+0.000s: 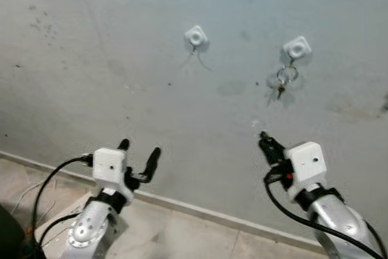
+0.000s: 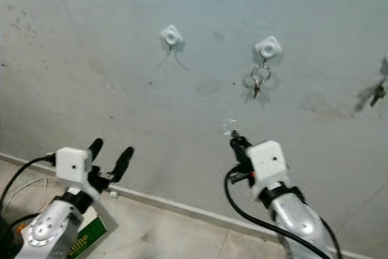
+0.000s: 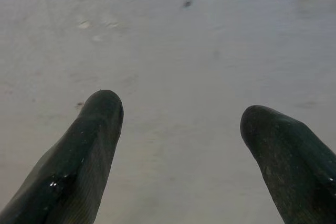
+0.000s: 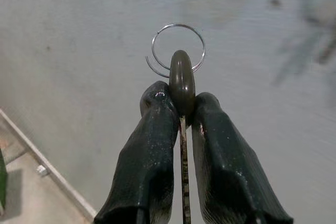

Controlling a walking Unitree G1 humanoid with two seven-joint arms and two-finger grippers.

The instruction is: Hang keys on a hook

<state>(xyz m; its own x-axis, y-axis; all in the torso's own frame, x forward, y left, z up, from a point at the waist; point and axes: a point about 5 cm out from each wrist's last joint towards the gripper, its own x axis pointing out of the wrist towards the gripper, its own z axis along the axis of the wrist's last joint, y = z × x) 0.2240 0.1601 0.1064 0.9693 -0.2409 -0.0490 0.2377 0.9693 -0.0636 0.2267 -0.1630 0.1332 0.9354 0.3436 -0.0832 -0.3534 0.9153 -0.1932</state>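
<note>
Right gripper (image 4: 182, 100): clenched on a key (image 4: 181, 80), ring (image 4: 177, 46) leading, below the hooks.
Left gripper (image 1: 139, 153): fingers spread, empty.
Left hook (image 1: 196, 36): bare, likely target.
Right hook (image 1: 296, 47): already carried keys (image 1: 285, 79).
Remaining: lift, hang, release.

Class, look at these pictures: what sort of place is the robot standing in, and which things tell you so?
Probably a home hallway or entry. A plain grey wall carries white stick-on hooks, one empty hook and one hook with keys already hanging, above a pale baseboard and tiled floor.
</note>
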